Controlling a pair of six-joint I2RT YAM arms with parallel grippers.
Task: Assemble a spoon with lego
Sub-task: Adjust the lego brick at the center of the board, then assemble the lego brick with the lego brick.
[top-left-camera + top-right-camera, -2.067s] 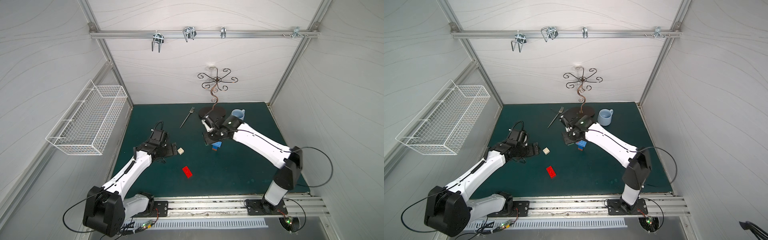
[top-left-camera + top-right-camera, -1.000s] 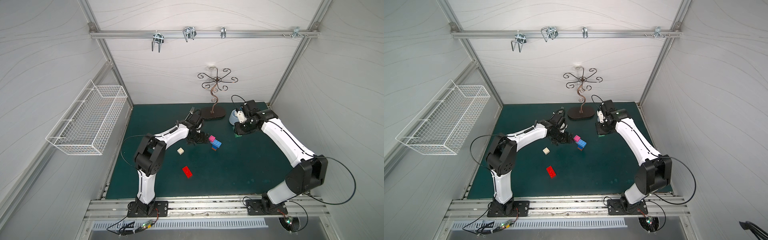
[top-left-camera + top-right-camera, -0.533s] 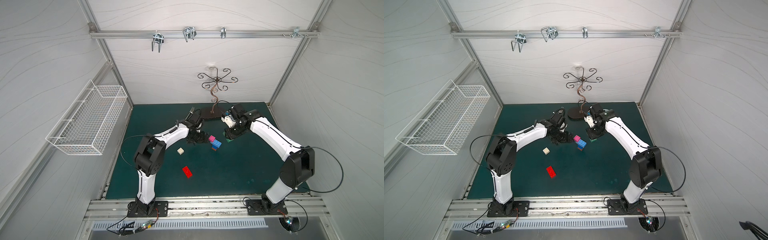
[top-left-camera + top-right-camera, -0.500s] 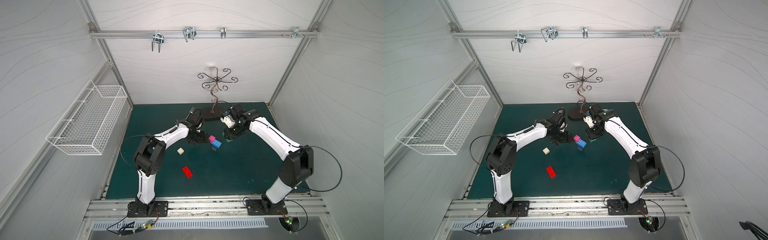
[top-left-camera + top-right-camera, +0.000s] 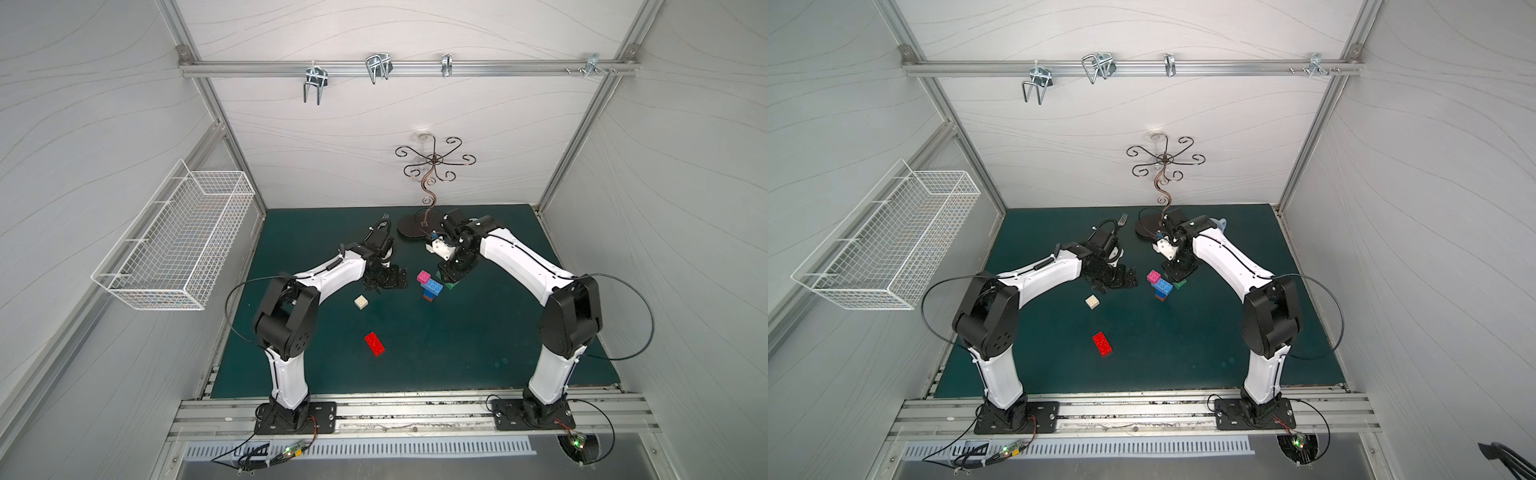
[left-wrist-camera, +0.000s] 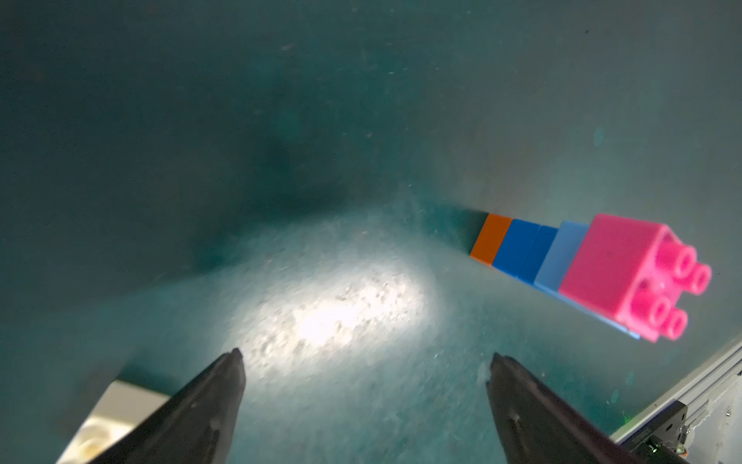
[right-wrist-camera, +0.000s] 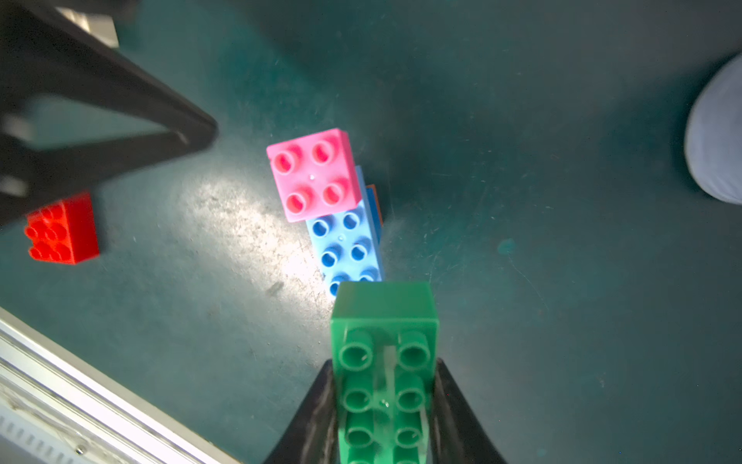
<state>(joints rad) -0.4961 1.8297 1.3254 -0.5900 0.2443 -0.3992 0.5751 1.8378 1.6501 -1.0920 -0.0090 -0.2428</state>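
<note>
Now closing in: our right gripper [image 7: 383, 361], pinching the long green brick [image 7: 383, 313], hangs just beside the half-built spoon [image 7: 345, 225]. The spoon stands upright on the mat [image 7: 522, 160], its pink brick [image 7: 313, 172] atop the light blue brick [image 7: 349, 249]. We judge the green piece should come down level onto the free light blue studs, pressed straight so the narrow stem does not tip. Our left gripper [image 6: 363, 357], spread wide and empty nearby, could steady it. A second earlier the right arm was back by the mug [image 7: 718, 132]; the left arm has since drawn back slightly.
</note>
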